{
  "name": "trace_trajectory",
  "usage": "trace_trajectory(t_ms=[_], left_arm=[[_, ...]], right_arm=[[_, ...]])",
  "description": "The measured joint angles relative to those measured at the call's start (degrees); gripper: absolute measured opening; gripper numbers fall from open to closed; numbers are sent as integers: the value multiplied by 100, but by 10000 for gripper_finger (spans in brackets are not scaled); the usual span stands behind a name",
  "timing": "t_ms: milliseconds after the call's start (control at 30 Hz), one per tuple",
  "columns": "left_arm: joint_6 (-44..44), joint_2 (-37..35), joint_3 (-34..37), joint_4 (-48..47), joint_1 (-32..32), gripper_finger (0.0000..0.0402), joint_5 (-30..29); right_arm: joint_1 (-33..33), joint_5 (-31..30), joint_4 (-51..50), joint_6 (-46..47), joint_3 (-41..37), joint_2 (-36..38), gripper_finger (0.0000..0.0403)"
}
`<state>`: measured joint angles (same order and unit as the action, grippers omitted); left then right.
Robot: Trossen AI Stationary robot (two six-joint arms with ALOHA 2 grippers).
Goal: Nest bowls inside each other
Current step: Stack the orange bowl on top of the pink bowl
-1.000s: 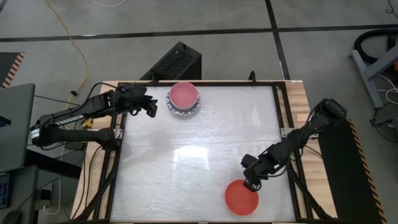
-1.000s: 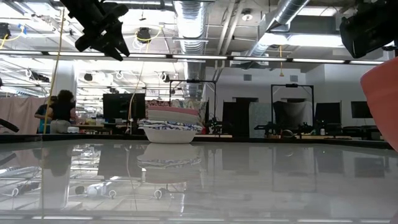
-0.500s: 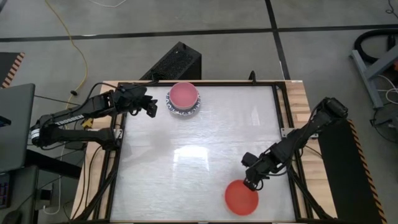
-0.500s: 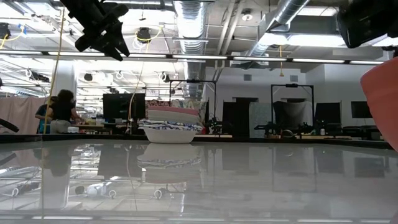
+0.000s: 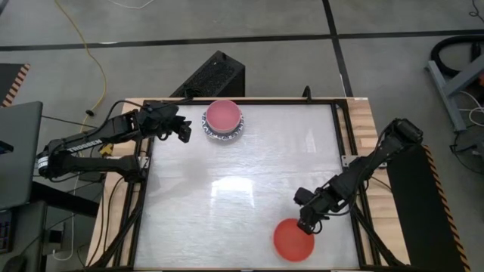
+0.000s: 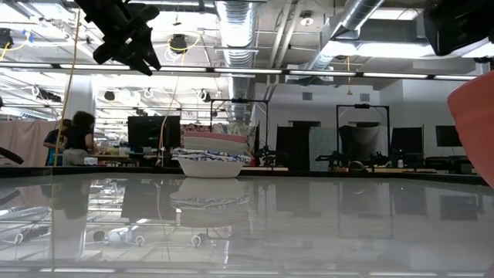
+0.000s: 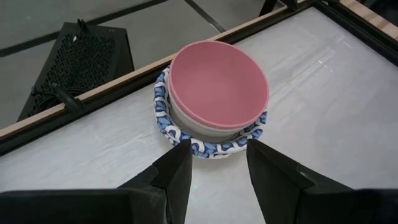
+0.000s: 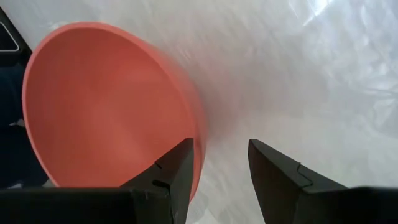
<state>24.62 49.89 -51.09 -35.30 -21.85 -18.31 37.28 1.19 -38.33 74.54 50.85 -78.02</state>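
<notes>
The right gripper (image 5: 305,225) is low over the near right part of the table (image 5: 242,189), right at the far edge of the red bowl (image 5: 293,239). Its wrist view shows the two dark fingers (image 8: 168,180) parted, one finger inside the bowl and the other outside, so the red rim (image 8: 198,134) runs up between them. They straddle the wall with a gap on the outer side; whether the inner finger touches the bowl I cannot tell. From table height only a slice of that red bowl (image 6: 475,127) shows at the right edge.

Over at the far left corner, the left gripper (image 5: 184,130) hangs above the table, fingers spread and empty, just beside the stack of bowls (image 5: 224,121). That stack sits near the far edge, left of centre: a pink bowl (image 7: 217,84) on top, nested in pale bowls, with a blue-patterned scalloped rim (image 7: 205,148) flaring out at the bottom. From table height the stack (image 6: 212,154) stands upright, well apart from the red bowl.

A person (image 6: 71,139) stands in the room behind.
</notes>
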Motion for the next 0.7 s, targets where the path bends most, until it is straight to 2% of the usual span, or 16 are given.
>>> trace_trajectory(t_ms=[700], left_arm=[[-2,-2,0,-36,0,142,-7]], right_arm=[[115,-455,48,43,0,-7,174]])
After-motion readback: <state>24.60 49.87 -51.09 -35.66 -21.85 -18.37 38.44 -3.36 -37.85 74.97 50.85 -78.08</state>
